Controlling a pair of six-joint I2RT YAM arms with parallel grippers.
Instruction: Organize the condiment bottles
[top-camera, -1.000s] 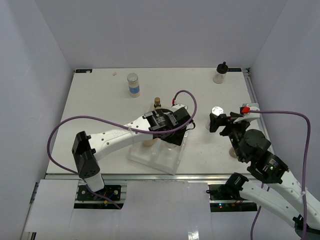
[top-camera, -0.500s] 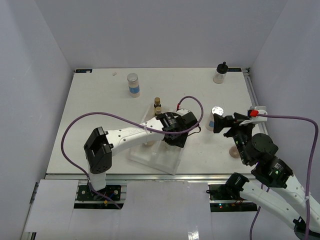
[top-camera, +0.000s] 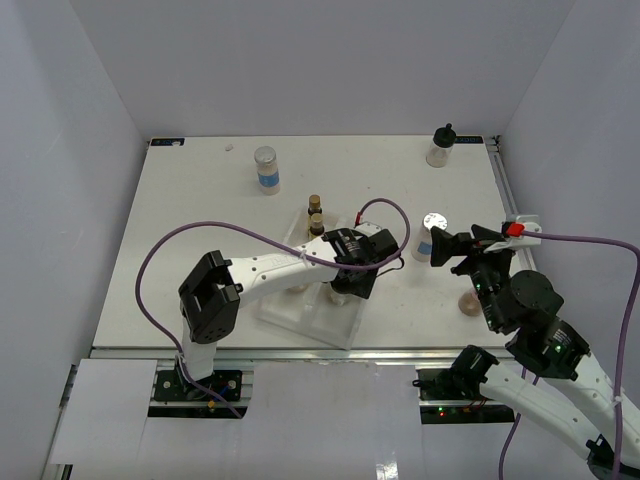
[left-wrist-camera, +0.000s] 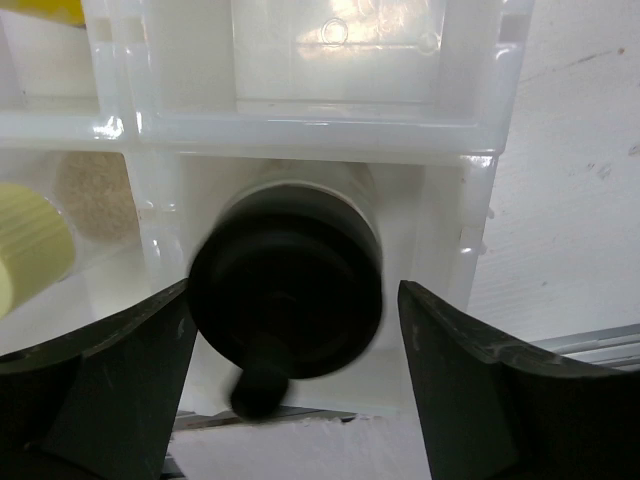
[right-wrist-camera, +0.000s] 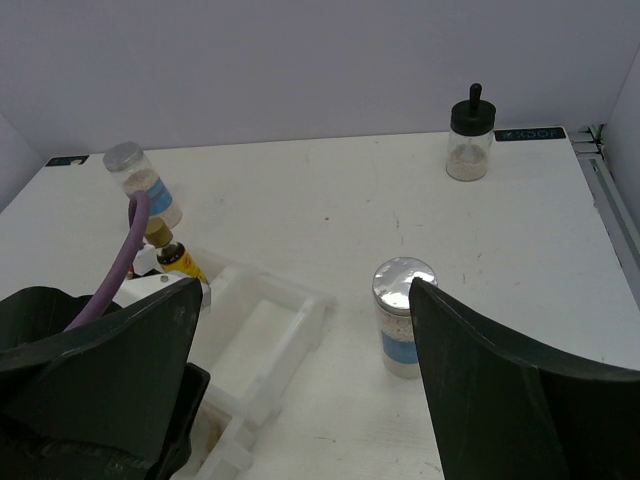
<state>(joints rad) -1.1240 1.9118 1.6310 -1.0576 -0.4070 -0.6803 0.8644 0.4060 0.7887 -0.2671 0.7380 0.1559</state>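
The table (top-camera: 190, 220) is white and flat, with pale grey walls on three sides (the top has a few small dark marks). A clear tray (top-camera: 300, 322) with little boxes sits near the front edge.

The left gripper (left-wrist-camera: 295, 292) points down into the tray. Its jaws are apart, one on each side of a black-capped jar (left-wrist-camera: 285, 270). That jar stands in a corner box of the tray and looks a bit blurry. There is a thin gap on its right side. A yellow cap (left-wrist-camera: 30, 255) shows in the box next to it.

The right gripper (right-wrist-camera: 305, 290) is wide open with nothing in it. A silver-lidded jar (right-wrist-camera: 403, 315) stands on the table just past it.

Two amber bottles (top-camera: 316, 213) stand together at the far side of the tray. Another silver jar (top-camera: 266, 168) stands farther back on the left. A second black-topped jar (top-camera: 441, 146) is in the far right corner. A small beige bottle (top-camera: 467, 303) stands beside the right arm.
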